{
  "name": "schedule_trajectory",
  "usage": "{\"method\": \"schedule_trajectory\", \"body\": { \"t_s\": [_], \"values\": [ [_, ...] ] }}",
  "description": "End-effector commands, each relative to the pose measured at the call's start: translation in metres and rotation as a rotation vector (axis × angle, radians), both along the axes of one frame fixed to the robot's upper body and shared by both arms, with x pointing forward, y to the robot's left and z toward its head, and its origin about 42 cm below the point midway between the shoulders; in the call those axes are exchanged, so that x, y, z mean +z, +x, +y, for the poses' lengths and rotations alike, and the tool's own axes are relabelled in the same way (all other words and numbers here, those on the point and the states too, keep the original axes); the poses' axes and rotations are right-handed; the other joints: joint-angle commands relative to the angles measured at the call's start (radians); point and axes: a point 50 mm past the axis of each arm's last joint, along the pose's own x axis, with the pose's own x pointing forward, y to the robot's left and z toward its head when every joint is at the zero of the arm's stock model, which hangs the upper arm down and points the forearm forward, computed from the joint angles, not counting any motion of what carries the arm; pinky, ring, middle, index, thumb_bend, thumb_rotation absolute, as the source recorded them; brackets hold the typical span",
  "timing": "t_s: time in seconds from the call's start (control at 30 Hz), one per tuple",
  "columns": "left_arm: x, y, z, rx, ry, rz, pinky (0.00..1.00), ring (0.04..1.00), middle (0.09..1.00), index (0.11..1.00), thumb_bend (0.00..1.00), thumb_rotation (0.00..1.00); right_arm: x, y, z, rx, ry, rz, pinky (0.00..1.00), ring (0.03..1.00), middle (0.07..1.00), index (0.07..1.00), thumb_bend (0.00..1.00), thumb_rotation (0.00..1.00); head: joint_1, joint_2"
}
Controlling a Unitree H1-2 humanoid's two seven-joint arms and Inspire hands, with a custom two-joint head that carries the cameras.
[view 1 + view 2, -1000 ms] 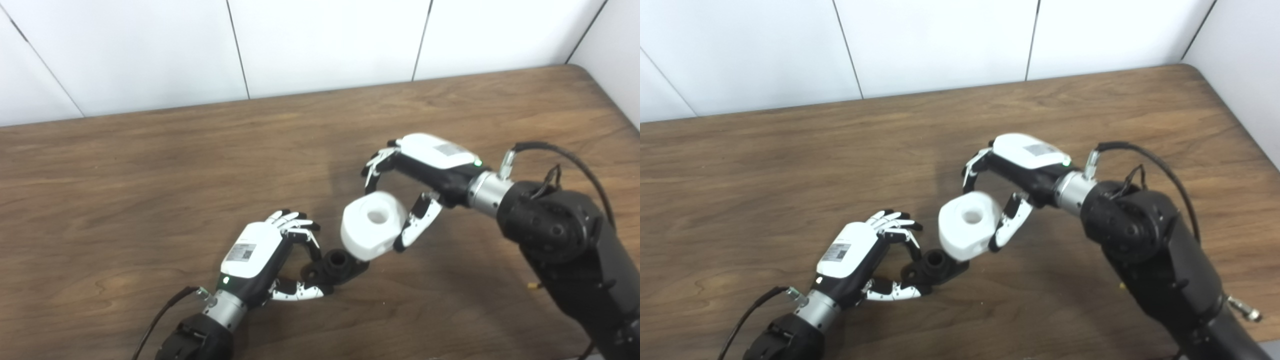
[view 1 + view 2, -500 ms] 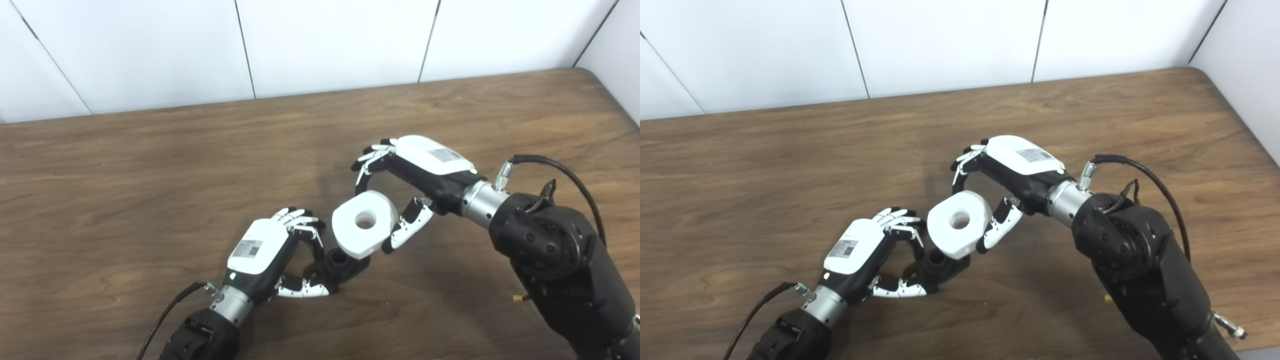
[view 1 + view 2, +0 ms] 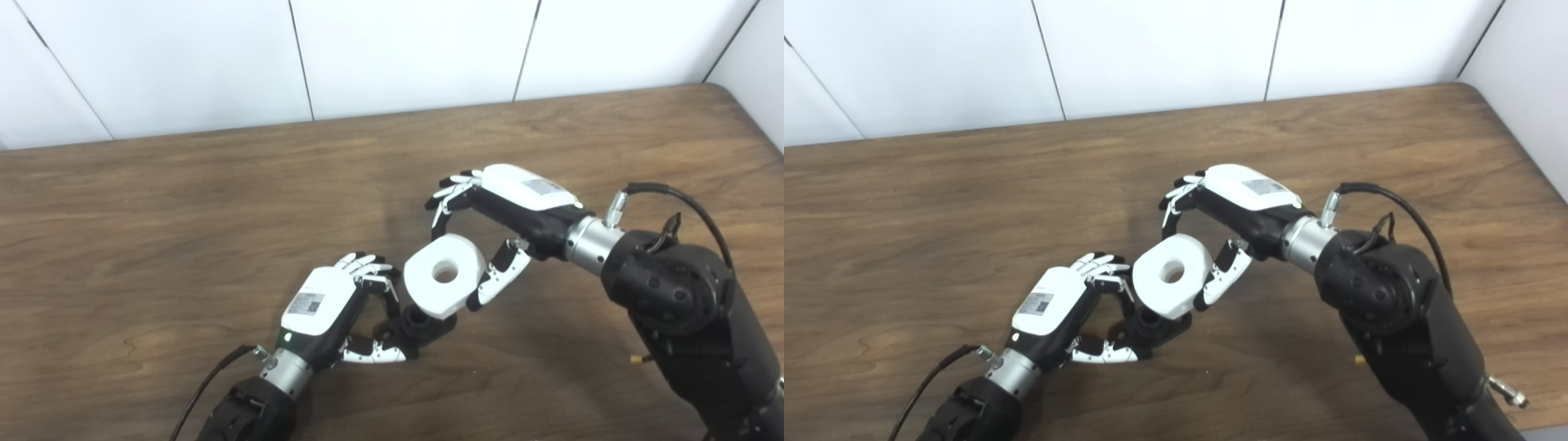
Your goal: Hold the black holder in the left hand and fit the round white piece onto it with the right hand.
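i sit at a big brown wooden table [image 3: 184, 202]. behind it is a white panel wall [image 3: 404, 49] with thin dark lines.

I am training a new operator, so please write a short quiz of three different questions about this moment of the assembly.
1. True or false: the round white piece is already seated fully on the black holder.
2. Which hand holds the round white piece? A) left hand B) right hand C) neither
3. Fill in: the left hand is closed on the black ____, low over the wooden table.

Key
1. False. The piece hangs tilted above the holder, overlapping its far edge; the holder's round opening still shows in part.
2. B. The right hand grips it between fingers and thumb.
3. holder.
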Motion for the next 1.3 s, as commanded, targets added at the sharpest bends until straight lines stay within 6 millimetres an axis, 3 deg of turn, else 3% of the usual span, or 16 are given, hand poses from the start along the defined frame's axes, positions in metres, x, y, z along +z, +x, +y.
{"method": "schedule_trajectory", "body": {
  "t_s": [0.0, 0.4, 0.73, 1.27],
  "values": [
    [-0.017, -0.004, 0.0, -0.019, 0.076, 0.066, 0.93, 0.872, 0.79, 0.485, 0.52, 0.05, 0.015, 0.005, -0.003, 0.003, 0.007, -0.046, 1.0, 0.942, 0.828, 0.484, 0.52, 0.13, -0.003, 0.0],
    [-0.016, -0.004, 0.003, -0.02, 0.091, 0.073, 0.91, 0.876, 0.793, 0.486, 0.52, 0.05, 0.034, 0.012, -0.02, -0.033, 0.013, -0.071, 1.0, 0.943, 0.83, 0.484, 0.52, 0.13, -0.016, -0.007],
    [-0.016, -0.004, 0.003, -0.02, 0.092, 0.074, 0.91, 0.873, 0.793, 0.486, 0.52, 0.05, 0.039, 0.008, -0.019, -0.023, 0.037, -0.092, 0.98, 0.94, 0.826, 0.484, 0.52, 0.13, -0.01, -0.004],
    [-0.014, -0.001, 0.004, -0.011, 0.092, 0.077, 0.93, 0.879, 0.796, 0.486, 0.52, 0.05, 0.021, 0.002, -0.002, 0.029, 0.024, -0.028, 1.0, 0.933, 0.82, 0.484, 0.52, 0.13, -0.003, -0.002]
  ]
}}
